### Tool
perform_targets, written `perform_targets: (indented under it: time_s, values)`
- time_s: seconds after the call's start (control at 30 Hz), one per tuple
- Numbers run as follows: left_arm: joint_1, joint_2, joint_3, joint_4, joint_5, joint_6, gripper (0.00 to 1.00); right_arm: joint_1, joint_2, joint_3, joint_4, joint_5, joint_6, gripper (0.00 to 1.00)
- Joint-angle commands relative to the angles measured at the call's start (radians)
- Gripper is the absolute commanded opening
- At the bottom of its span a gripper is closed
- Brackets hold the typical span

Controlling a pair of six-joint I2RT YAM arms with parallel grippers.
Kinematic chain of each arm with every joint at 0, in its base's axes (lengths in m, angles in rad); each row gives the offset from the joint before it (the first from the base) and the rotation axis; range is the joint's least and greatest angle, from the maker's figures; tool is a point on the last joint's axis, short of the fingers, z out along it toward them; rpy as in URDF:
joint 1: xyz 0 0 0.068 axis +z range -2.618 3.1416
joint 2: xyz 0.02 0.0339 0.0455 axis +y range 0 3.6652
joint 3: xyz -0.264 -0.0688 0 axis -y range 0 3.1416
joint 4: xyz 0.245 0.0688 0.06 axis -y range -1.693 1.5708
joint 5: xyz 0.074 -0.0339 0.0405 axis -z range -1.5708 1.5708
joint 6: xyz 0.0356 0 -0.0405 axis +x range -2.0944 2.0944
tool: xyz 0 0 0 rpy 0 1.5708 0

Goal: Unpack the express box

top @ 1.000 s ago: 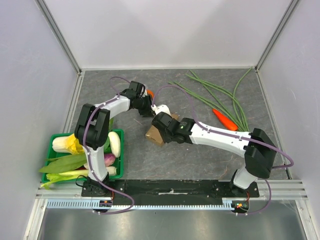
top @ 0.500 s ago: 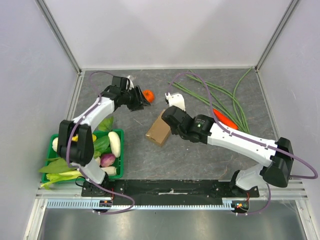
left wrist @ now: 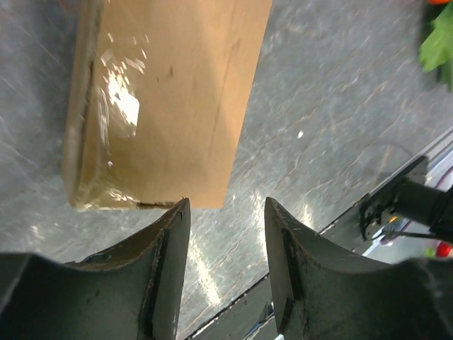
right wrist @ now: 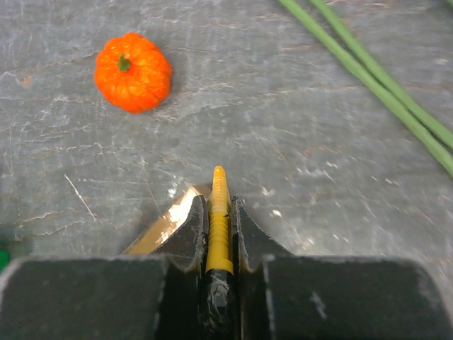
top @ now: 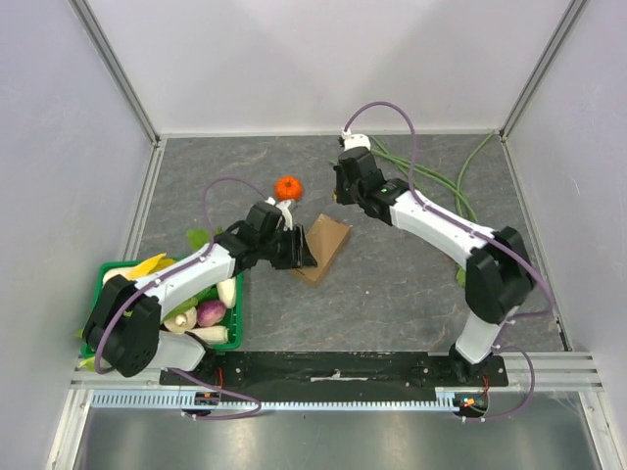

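Note:
The express box [top: 324, 251] is a closed brown carton lying flat mid-table; shiny tape covers its near end in the left wrist view [left wrist: 163, 92]. My left gripper [top: 300, 257] is open and empty at the box's left end, and its left fingertip [left wrist: 177, 219] is at the box's near edge. My right gripper [top: 340, 194] hovers behind the box, shut on a yellow ridged tool [right wrist: 219, 212] that sticks out between its fingers. One box corner [right wrist: 166, 223] shows under the right fingers.
A small orange pumpkin [top: 287, 187] lies behind the box and shows in the right wrist view [right wrist: 133, 72]. Long green beans [top: 431, 186] spread at the back right. A green crate [top: 102, 284] of vegetables stands front left. The black rail [top: 333, 364] runs along the near edge.
My left gripper came away from the pumpkin at the back and moved forward to the box's left end. My right gripper moved from the box toward the back.

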Motion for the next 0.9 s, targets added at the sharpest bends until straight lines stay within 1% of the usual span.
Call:
perform_targets:
  time_s: [0.0,0.07,0.2,0.3,0.37,0.6,0.77,0.87]
  values:
    - [-0.086,0.000,-0.036,0.050,-0.096,-0.012,0.52,-0.012,0.133,0.115,0.123,-0.219,-0.065,0.00]
    - [-0.105,0.007,-0.023,0.016,-0.102,0.017,0.52,-0.019,0.190,0.159,0.129,-0.258,-0.066,0.00]
    - [-0.140,-0.007,-0.045,0.036,-0.092,0.057,0.52,-0.019,0.261,0.208,0.129,-0.292,-0.069,0.00]
    - [-0.160,0.008,-0.045,0.039,-0.079,0.075,0.52,-0.019,0.282,0.193,0.123,-0.321,-0.066,0.00]
    - [-0.178,0.048,-0.024,0.016,-0.084,0.083,0.49,-0.022,0.282,0.176,0.121,-0.322,-0.071,0.00]
    - [-0.217,0.137,0.023,-0.030,-0.113,0.089,0.47,-0.035,0.233,0.062,0.114,-0.324,-0.080,0.00]
    - [-0.215,0.143,0.023,-0.064,-0.225,0.045,0.46,-0.036,0.173,-0.011,0.074,-0.301,-0.105,0.00]
    - [-0.211,0.152,0.049,-0.099,-0.280,0.022,0.46,-0.036,0.131,-0.055,0.042,-0.259,-0.111,0.00]
